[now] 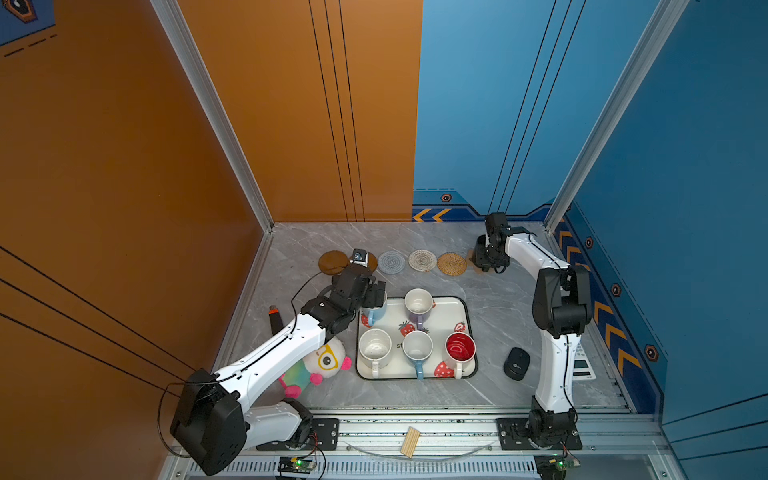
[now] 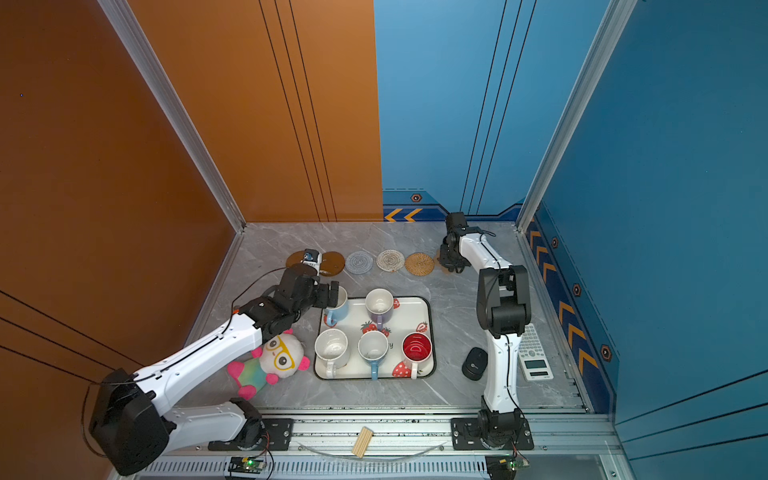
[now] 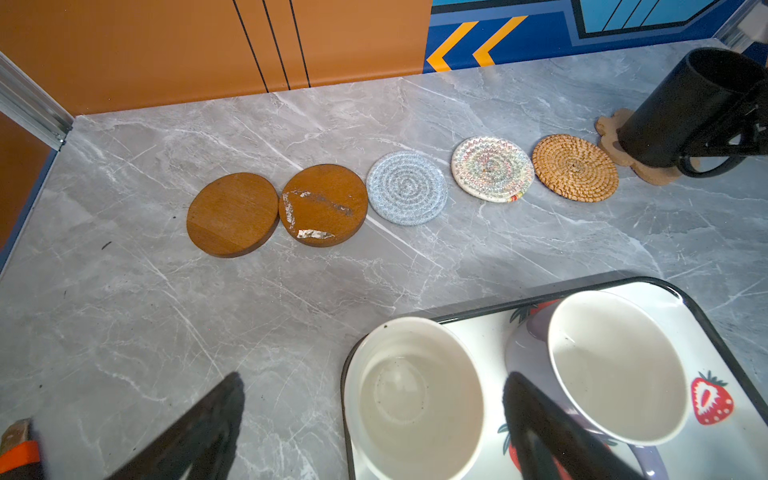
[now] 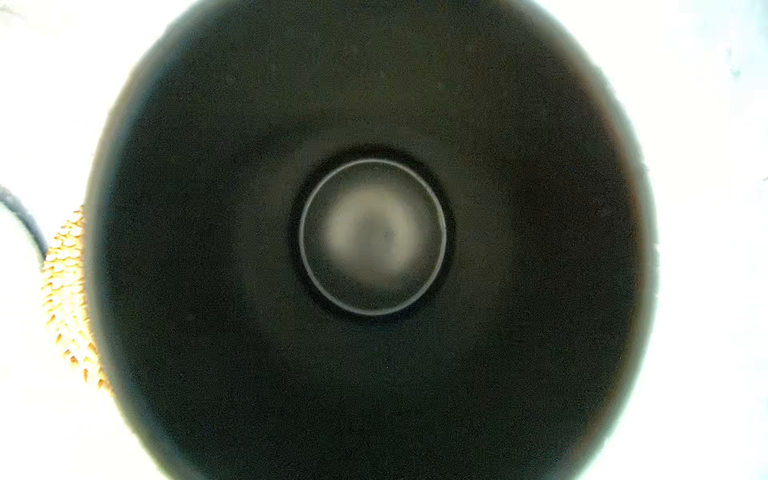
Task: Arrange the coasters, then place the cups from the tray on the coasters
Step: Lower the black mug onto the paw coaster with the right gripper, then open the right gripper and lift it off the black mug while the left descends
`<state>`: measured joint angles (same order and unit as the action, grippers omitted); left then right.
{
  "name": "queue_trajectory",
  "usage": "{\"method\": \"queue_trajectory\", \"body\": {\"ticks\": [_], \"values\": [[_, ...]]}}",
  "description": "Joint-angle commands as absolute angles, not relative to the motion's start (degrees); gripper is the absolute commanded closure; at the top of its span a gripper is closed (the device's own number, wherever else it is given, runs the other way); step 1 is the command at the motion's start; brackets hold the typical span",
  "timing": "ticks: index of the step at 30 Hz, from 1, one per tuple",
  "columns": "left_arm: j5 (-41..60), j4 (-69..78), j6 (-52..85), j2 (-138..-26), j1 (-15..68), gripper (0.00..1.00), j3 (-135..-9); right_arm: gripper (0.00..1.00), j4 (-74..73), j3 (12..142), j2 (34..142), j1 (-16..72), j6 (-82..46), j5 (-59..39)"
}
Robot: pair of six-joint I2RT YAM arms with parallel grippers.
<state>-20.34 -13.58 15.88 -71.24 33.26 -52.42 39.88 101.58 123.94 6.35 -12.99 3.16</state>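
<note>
Five coasters lie in a row along the back: two brown discs (image 3: pixel 232 214) (image 3: pixel 324 205), a grey woven one (image 3: pixel 407 188), a cream woven one (image 3: pixel 492 168) and a tan rattan one (image 3: pixel 575 167). The paw-shaped coaster (image 3: pixel 611 124) carries the black cup (image 3: pixel 681 108), and my right gripper (image 1: pixel 490 259) is shut on that cup. The right wrist view looks straight down into the black cup (image 4: pixel 374 237). The tray (image 1: pixel 446 316) holds a lavender cup (image 1: pixel 419 305), a speckled cup (image 1: pixel 375 348), a light blue cup (image 1: pixel 417 347) and a red-inside cup (image 1: pixel 460 347). My left gripper (image 3: pixel 374 378) stands open above the back-left light blue cup (image 3: pixel 415 399).
A plush toy (image 1: pixel 320 365) lies left of the tray under my left arm. A black mouse (image 1: pixel 516 363) and a calculator (image 2: pixel 534 353) sit right of the tray. An orange-tipped tool (image 1: pixel 274 318) lies by the left wall. A wooden block (image 1: pixel 410 441) rests on the front rail.
</note>
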Motion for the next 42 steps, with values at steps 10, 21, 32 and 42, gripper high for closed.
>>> {"method": "queue_trajectory", "body": {"ticks": [10, 21, 32, 42], "values": [[-19.21, -15.41, 16.36, -67.19, 32.61, 0.02, -53.61, 0.30, 38.41, 97.25, 116.30, 5.80, -14.24, 2.26], [-19.93, -18.37, 17.67, -65.83, 32.87, 0.02, -54.19, 0.25, 31.14, 81.77, 94.68, 8.29, -18.60, 1.25], [-21.88, -25.00, 18.38, -66.22, 35.10, 0.00, -57.01, 0.22, 14.50, 65.92, 76.85, 24.26, -29.11, 3.87], [-21.18, -30.39, 18.37, -70.76, 37.39, 0.02, -62.47, 0.23, 2.95, 59.19, 78.55, 32.67, -35.31, 3.95]]}}
